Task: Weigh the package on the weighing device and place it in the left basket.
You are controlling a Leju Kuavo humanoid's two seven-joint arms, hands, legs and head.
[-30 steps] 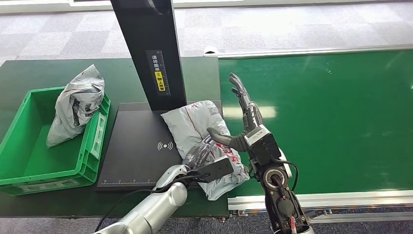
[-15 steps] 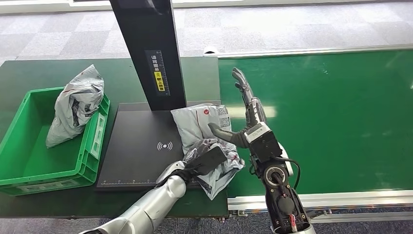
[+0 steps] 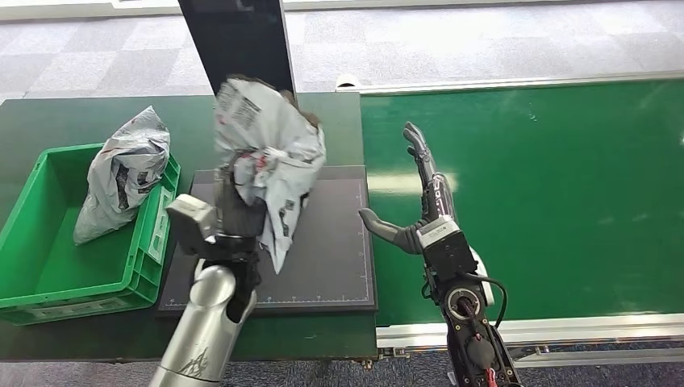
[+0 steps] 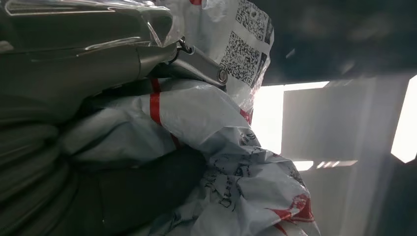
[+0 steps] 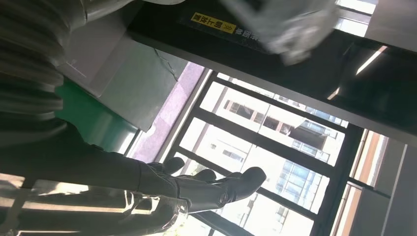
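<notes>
My left hand (image 3: 234, 211) grips a crumpled grey-white plastic package (image 3: 270, 153) and holds it up in the air above the left part of the black weighing pad (image 3: 327, 258). In the left wrist view the package (image 4: 216, 162), with red stripes and QR codes, bulges out of the hand (image 4: 74, 98). My right hand (image 3: 419, 205) stands open over the pad's right edge, fingers stretched out and holding nothing; it looks the same in the right wrist view (image 5: 196, 189). The green basket (image 3: 48, 266) sits to the pad's left.
Another grey package (image 3: 125, 173) leans in the basket against its right wall. The scale's black post (image 3: 234, 40) rises behind the pad. A green conveyor belt (image 3: 548, 185) runs along the right, with its metal rim near me.
My left hand has lifted the package off the pad's right side and carried it up and to the left. My right hand has drawn slightly right, apart from the package.
</notes>
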